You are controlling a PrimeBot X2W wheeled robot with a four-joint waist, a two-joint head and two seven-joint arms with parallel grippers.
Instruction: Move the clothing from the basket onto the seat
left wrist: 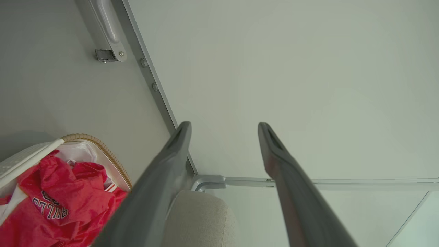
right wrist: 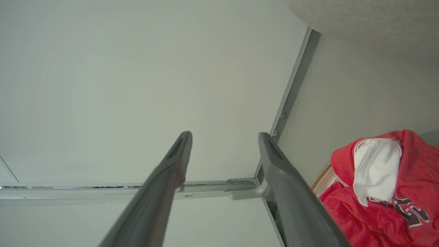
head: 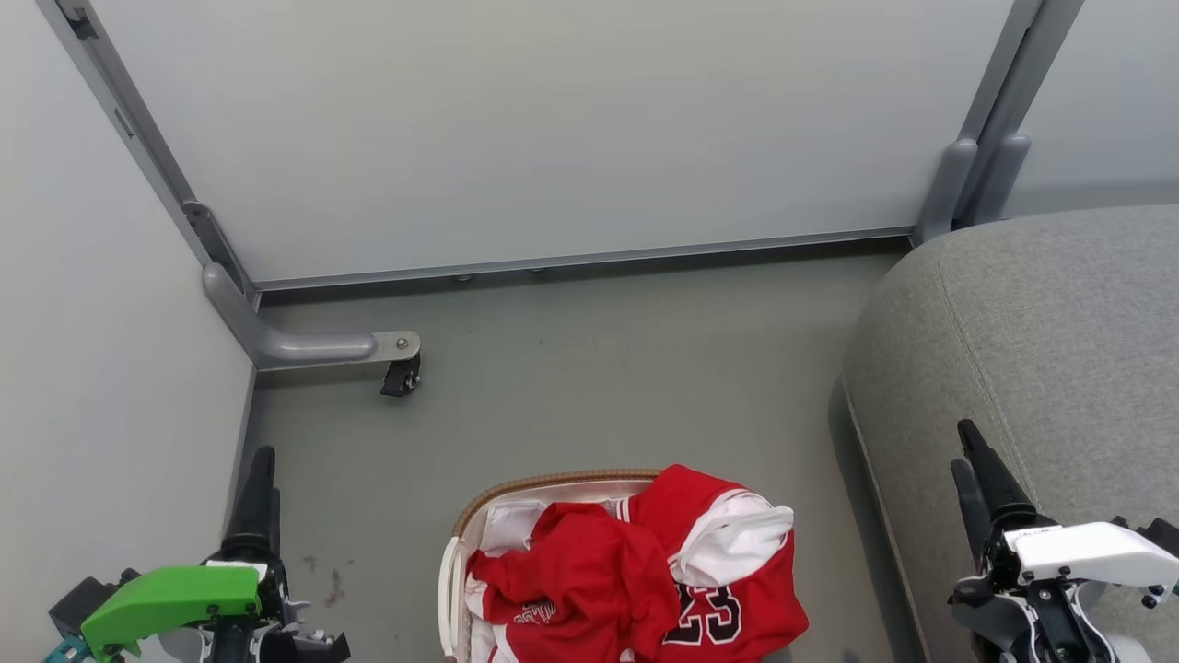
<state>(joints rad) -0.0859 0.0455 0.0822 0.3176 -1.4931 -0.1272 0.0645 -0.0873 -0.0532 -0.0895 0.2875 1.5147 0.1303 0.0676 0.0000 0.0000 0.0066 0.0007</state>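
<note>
The left tool sits at the lower left under a green wrist cover, its two dark fingers pointing up and spread wide. The right tool, under a white wrist cover at the lower right, points up likewise, fingers parted.

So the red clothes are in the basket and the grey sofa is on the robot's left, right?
Not quite. The red clothes are in the basket, but the grey sofa stands on the robot's right, as the head view shows.
</note>
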